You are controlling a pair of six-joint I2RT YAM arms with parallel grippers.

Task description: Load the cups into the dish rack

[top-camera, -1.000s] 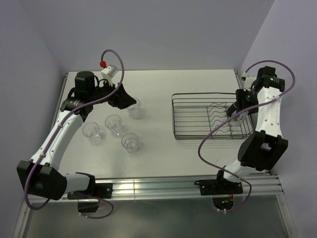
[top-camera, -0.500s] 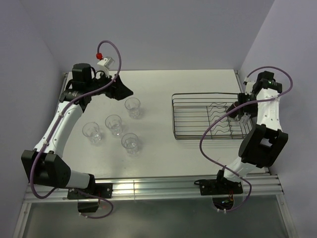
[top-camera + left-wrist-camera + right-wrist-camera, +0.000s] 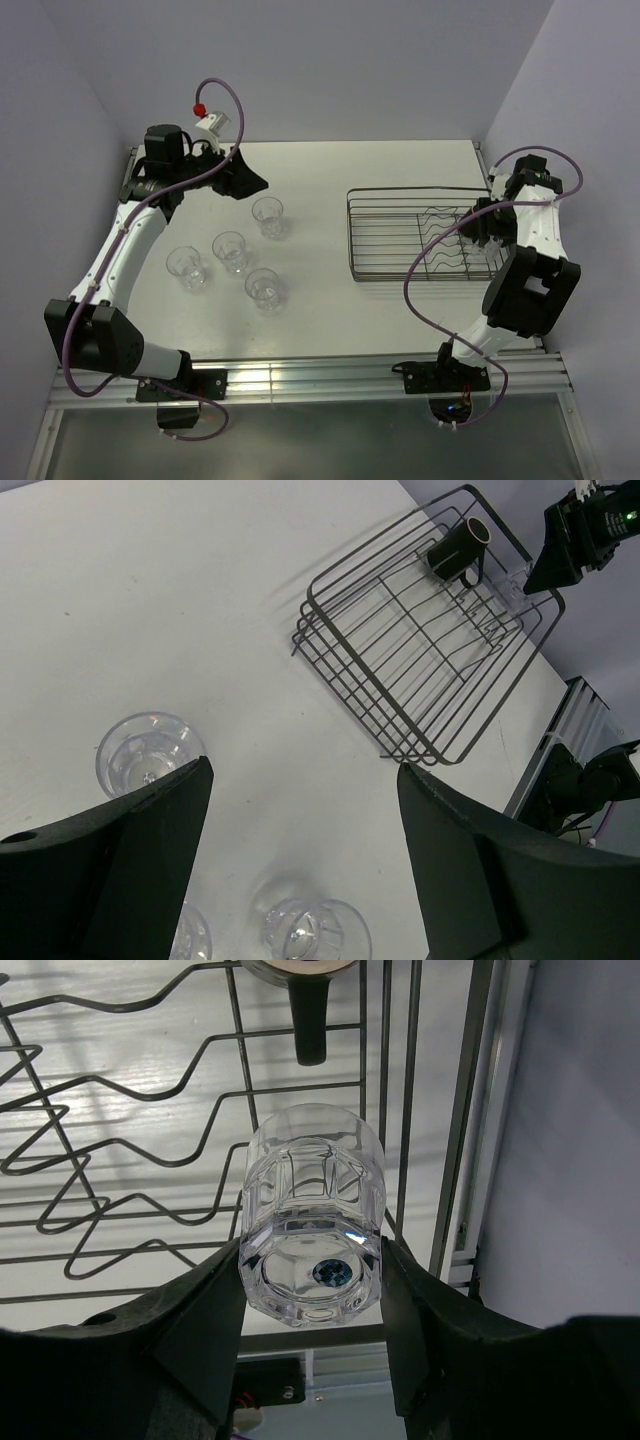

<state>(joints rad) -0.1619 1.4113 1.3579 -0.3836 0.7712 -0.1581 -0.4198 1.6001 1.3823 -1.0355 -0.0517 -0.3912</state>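
The near tumbler (image 3: pixel 263 288) stands upright on the table (image 3: pixel 330 320), closest to the bases. A middle tumbler (image 3: pixel 230 250) and a left tumbler (image 3: pixel 187 266) stand just behind it. Farther back is the far tumbler (image 3: pixel 267 215), also upright, with the left gripper (image 3: pixel 248 183) hovering just beyond and above it. That gripper's fingers (image 3: pixel 150 830) are spread wide and hold nothing, likely lined up to drop over this glass.

Well apart to the right lies the rack (image 3: pixel 365 240). At its right end the right gripper (image 3: pixel 312 1260) pinches the held tumbler (image 3: pixel 312 1210) by its sides. The base faces the wrist camera and the mouth points toward the wires, which suggests it is turned over so it can drain once set down. I cannot tell whether its rim already touches the wires. Just past it the mug (image 3: pixel 308 1015) lies in the rack's far right corner, handle toward the glass, leaving the nearer slot free.
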